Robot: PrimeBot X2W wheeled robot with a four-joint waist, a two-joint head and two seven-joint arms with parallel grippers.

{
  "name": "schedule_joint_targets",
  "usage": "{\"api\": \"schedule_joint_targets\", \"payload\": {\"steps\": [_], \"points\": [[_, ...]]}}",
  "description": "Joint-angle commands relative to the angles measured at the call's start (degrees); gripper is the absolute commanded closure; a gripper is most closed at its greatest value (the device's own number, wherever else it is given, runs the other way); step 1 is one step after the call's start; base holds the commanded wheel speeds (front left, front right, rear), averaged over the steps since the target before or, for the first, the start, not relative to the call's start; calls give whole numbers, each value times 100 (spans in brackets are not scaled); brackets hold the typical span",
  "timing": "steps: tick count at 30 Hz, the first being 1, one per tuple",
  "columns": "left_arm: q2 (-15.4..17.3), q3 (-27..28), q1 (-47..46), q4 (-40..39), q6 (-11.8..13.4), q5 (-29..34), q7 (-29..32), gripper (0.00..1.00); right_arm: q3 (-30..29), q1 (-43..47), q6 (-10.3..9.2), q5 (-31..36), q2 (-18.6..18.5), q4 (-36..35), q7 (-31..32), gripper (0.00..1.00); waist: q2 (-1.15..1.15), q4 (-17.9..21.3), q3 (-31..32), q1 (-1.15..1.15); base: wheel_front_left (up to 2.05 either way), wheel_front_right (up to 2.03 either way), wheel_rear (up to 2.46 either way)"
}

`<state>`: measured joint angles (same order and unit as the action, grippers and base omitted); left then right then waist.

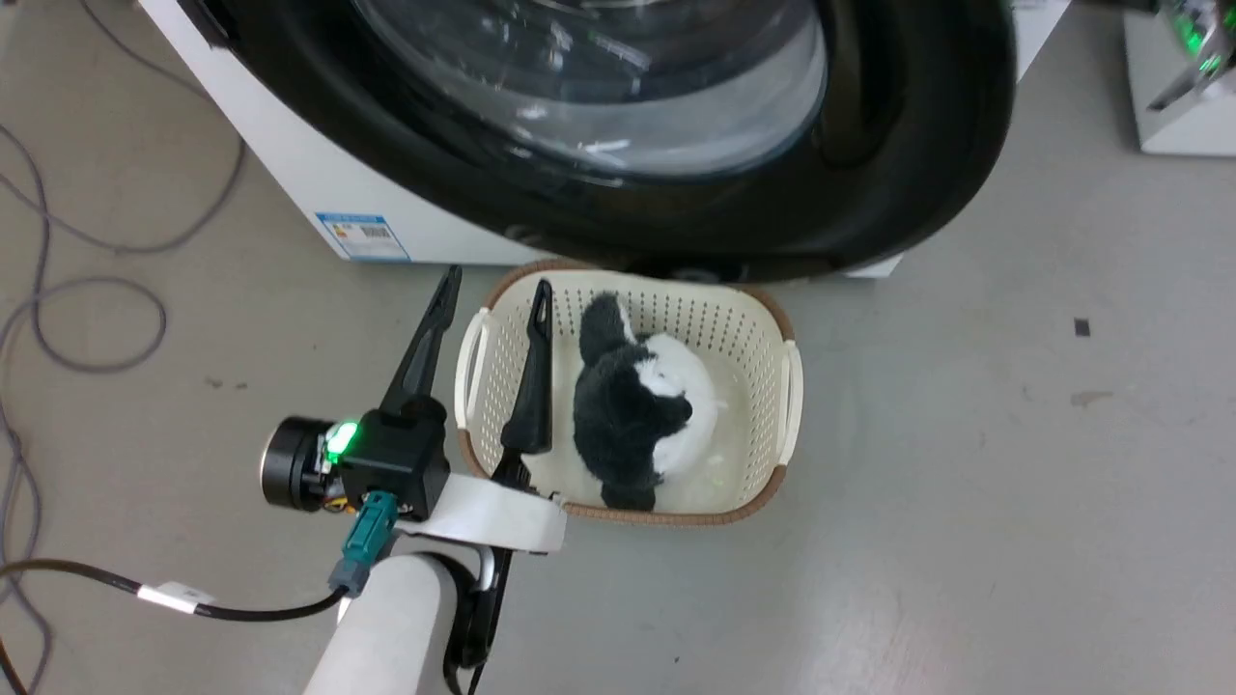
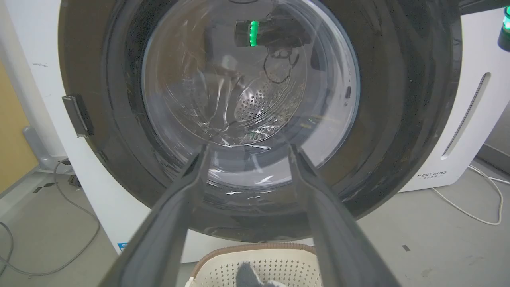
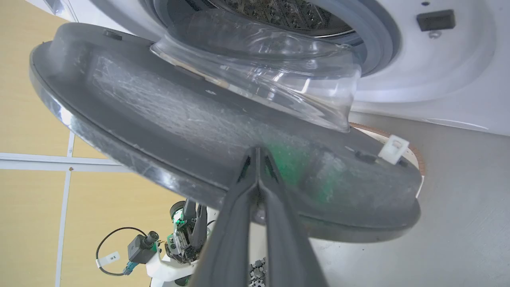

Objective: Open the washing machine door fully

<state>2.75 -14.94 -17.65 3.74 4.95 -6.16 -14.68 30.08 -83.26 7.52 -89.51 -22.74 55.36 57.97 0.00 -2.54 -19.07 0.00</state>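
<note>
1. Right gripper (image 3: 257, 150): its two dark fingers are pressed together at the tips with nothing between them. The tips lie at the grey inner face of the washing machine door (image 3: 159, 119), below the glass. Actual contact cannot be judged.

2. Left gripper (image 1: 495, 282): the fingers are spread wide and hold nothing. In the head view one finger is over the bare floor (image 1: 966, 483) and the other over the near-left part of the laundry basket (image 1: 715, 319). A green light (image 1: 340, 439) glows on the wrist housing. A black tagged cable (image 1: 174, 597) runs to a teal plug at the wrist. In the left wrist view the fingers point at the door's outer face, short of it.

3. Washing machine door: a round, glossy black ring with a bulging glass bowl window (image 3: 259, 71). It is partly open, swung away from the machine front with a clear gap on its free side. In the head view its lower edge overhangs the basket's far rim.

4. Washing machine (image 3: 438, 79): white front-loader. The perforated steel drum (image 3: 287, 12) and blue-grey gasket (image 3: 374, 44) are exposed behind the door. A blue label (image 1: 362, 236) sits low on the front.

5. Laundry basket: cream perforated plastic with a brown rim. It stands on the floor just before the machine and holds a black-and-white plush toy (image 1: 628, 405).

6. FEELBIRD appliance (image 2: 466, 131): white, standing beside the machine.
</note>
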Motion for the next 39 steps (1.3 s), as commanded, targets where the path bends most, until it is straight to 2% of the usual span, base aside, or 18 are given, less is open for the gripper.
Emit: {"api": "schedule_joint_targets", "payload": {"steps": [1,10,24,39], "points": [[13,30,97,28,-5,-7,-32,0,1,173,-3,-68,54,-56,45,100,0,18,102,0,0,0,0],[36,224,463,214,-104,28,-32,0,-33,1224,-3,-413,109,-663,345,100,0,31,728,0,0,0,0],[43,342,834,379,-175,12,-32,0,16,2867,-3,-1051,231,-1998,499,100,0,-158,1266,0,0,0,0],[34,492,1146,429,-174,-15,-32,0,605,4115,-3,-1607,376,-3277,64,100,0,-345,1510,0,0,0,0]]}}
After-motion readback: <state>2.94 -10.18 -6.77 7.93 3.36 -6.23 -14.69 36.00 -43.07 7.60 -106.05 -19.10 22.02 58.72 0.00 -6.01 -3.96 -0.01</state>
